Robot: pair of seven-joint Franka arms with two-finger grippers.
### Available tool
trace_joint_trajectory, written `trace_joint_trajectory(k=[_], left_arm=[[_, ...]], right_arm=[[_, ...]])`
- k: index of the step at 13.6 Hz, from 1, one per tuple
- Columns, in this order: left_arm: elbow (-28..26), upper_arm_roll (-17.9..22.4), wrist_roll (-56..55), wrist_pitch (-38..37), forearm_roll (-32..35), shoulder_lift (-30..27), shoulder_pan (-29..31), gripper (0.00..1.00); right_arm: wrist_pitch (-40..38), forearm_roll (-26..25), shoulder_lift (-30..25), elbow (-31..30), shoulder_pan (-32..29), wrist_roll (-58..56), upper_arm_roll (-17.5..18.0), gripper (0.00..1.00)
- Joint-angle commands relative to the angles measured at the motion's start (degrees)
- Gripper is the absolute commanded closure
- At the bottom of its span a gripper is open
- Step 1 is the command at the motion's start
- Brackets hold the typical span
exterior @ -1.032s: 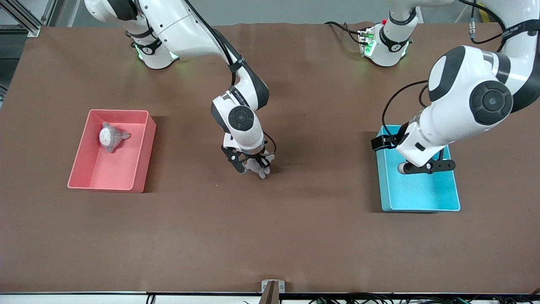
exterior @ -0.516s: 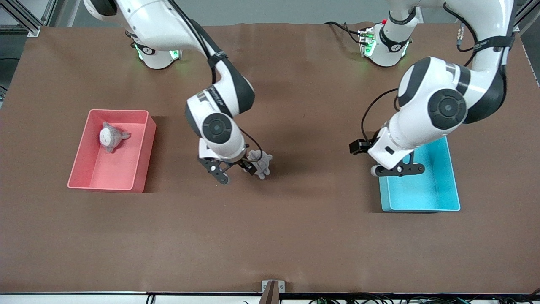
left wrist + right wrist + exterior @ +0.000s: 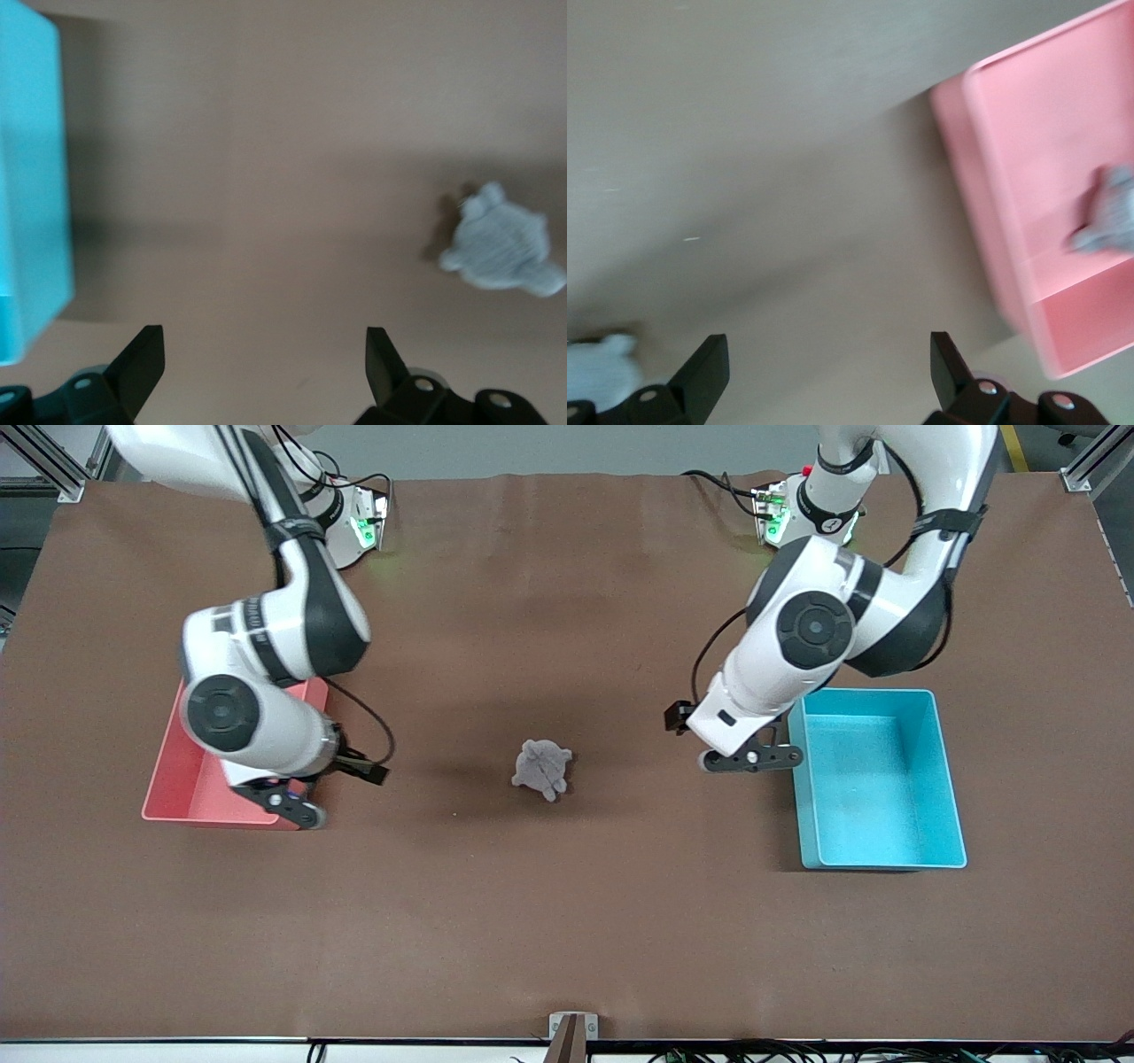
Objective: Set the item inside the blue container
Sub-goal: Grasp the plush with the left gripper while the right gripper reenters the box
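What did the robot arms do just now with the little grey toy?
The right gripper let go of the small grey plush toy in the middle of the brown table and swung away to the pink plastic bin. The left gripper, open, moved off the light blue plastic bin toward the toy. Both bins stayed put, and so did the toy.

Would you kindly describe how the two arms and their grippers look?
Both arms are glossy white with black joint bands and round black caps. Black cables run along them, and green lights glow at the bases. The left gripper and right gripper are black, with two flat fingers and small screw holes.
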Motion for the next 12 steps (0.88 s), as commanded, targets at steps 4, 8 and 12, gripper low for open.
trace_joint_trajectory(k=[4,8,12], left_arm=[[2.2,0.3,-18.7,14.9,-1.5,9.0,-8.2,0.00],[6.0,0.3,-26.9,24.6,-1.5,16.7,-12.4,0.00],[9.4,0.3,-30.5,30.1,-1.5,22.2,-14.1,0.00]], right_arm=[[4.1,-3.0,-10.5,-16.5,-14.9,-21.1,1.3,0.00],[14.2,-3.0,-15.7,-29.6,-21.7,-30.5,1.3,0.00],[23.7,-3.0,-17.0,-38.2,-26.2,-37.2,1.3,0.00]])
